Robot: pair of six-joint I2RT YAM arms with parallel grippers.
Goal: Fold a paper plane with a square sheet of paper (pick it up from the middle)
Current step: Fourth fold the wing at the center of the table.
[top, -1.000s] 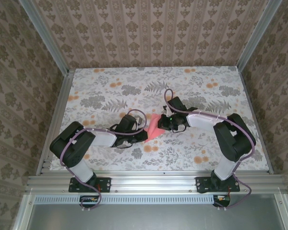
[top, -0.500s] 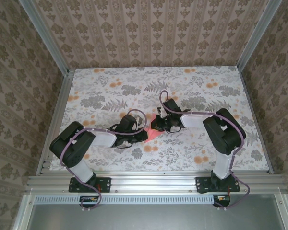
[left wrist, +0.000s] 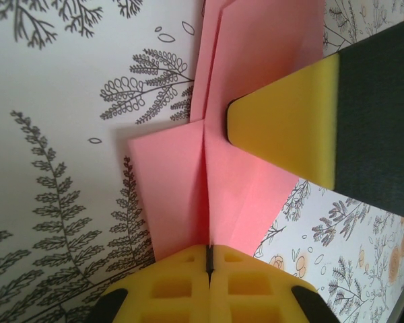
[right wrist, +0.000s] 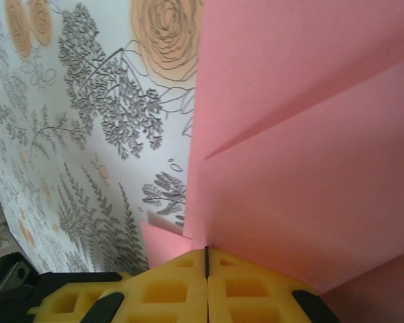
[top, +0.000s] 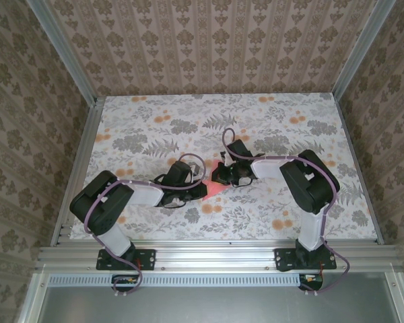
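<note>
Both are clenched shut with nothing between the pads: the left gripper is pinning the folded paper to the table, while the right gripper is probably pressing the crease flat.

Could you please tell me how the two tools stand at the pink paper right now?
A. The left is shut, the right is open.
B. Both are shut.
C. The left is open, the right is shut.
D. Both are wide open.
B: the left tool has its yellow pads pressed together along a thin seam, and so does the right tool, each at the edge of the folded square sheet of paper.
</note>
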